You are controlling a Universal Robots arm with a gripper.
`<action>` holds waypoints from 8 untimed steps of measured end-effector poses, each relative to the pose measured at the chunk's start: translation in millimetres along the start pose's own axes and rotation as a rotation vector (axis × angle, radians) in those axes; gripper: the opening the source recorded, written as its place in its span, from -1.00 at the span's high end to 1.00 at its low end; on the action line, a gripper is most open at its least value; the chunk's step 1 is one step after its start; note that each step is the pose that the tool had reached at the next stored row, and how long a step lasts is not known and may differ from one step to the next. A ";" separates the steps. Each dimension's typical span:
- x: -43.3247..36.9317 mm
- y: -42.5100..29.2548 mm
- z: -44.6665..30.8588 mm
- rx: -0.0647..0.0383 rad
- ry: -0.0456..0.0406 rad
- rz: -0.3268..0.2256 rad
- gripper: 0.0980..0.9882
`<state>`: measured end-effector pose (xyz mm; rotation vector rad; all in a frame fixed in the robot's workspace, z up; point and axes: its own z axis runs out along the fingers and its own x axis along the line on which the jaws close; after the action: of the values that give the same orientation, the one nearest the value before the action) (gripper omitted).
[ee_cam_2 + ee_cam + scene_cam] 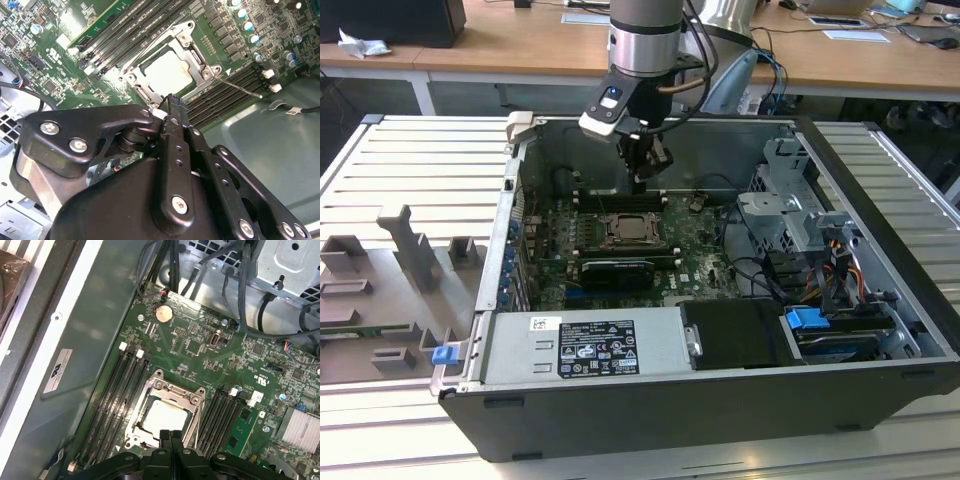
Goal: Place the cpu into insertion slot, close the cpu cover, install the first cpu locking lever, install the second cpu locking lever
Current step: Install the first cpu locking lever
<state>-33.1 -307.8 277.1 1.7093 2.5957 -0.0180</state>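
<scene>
Nearest in the exterior view, the open computer case (620,430) lies on its side on a slatted table. Along its front edge it holds a grey power supply (585,345), and toward the exterior view's right a black block and a metal drive cage (790,200) with bundled cables. Deeper in, the green motherboard (545,250) covers the case floor, with the insertion slot (628,245) near its middle. The cpu (162,417) sits in that slot, lying flat with its pale face up and its edges square to the socket. The cpu cover (172,386) is folded down over it, so the chip shows through the central window. The cover's longer side runs parallel to the black RAM slots (117,390) that flank it on both sides. In the second wrist view, a thin metal lever rod (240,86) juts from one corner of the frame and crosses the RAM slots at an angle. The gripper (170,436) hangs just above the edge of the socket, its two black fingers pressed together with nothing visible between them. Behind the case stand wooden desks (520,45).
</scene>
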 end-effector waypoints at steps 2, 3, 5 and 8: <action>0.0 0.0 0.0 0.000 0.0000 -0.009 0.98; 0.0 0.0 0.0 0.000 0.0001 -0.012 0.98; 0.0 0.0 0.0 -0.001 0.0002 -0.021 0.98; 0.0 0.0 0.0 -0.001 0.0003 -0.033 0.98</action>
<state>-33.1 -307.8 277.1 1.6666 2.6231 -0.0171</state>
